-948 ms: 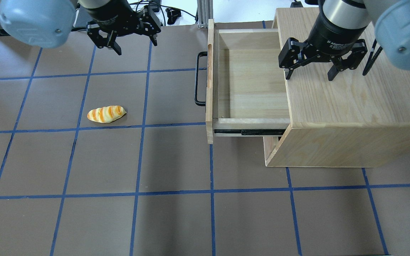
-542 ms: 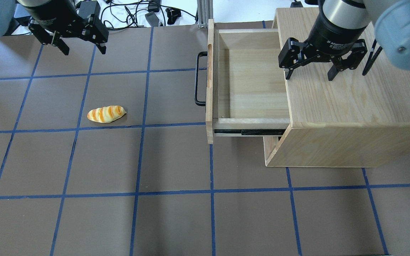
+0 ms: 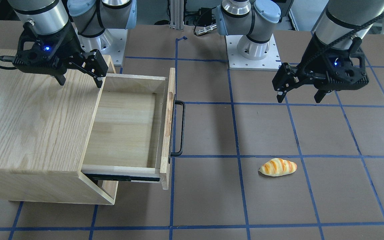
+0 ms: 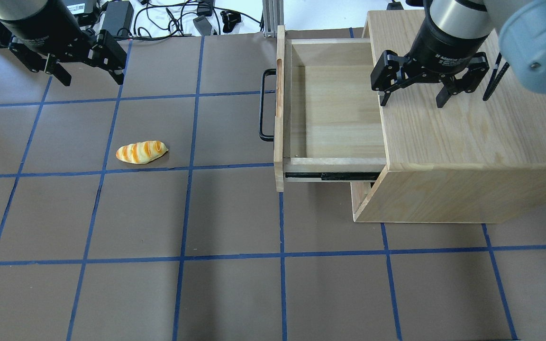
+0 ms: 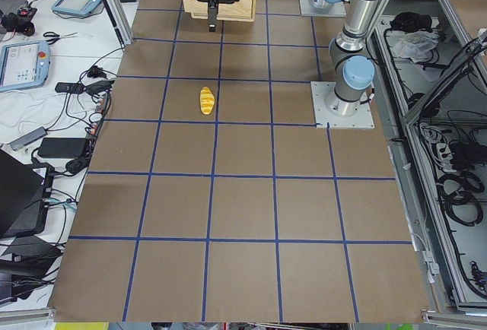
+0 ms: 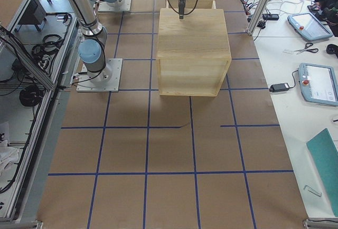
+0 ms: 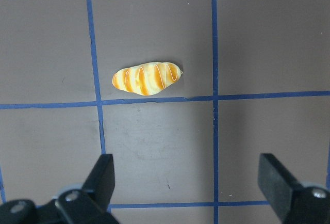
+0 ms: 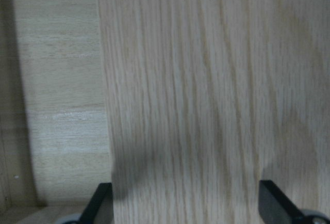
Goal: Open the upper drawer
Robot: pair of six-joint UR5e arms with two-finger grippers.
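Observation:
The upper drawer (image 4: 334,113) is pulled well out of the oak-grain cabinet (image 4: 467,137). Its front panel carries a black bar handle (image 4: 263,106) and an oblong slot, and its inside is bare; it also shows in the front view (image 3: 125,130). My left gripper (image 4: 90,78) is open and empty, far left of the drawer over the mat; the front view shows it too (image 3: 298,99). My right gripper (image 4: 412,102) is open and empty, hovering over the cabinet top by its front edge, as the front view shows (image 3: 79,82).
A toy bread loaf (image 4: 141,152) lies on the brown gridded mat, left of the drawer; the left wrist view has it ahead of the open fingers (image 7: 147,78). Cables and power bricks lie beyond the mat's back edge (image 4: 178,12).
My left gripper has moved left along the back of the mat, away from the drawer. The right gripper, the drawer and the bread have not moved.

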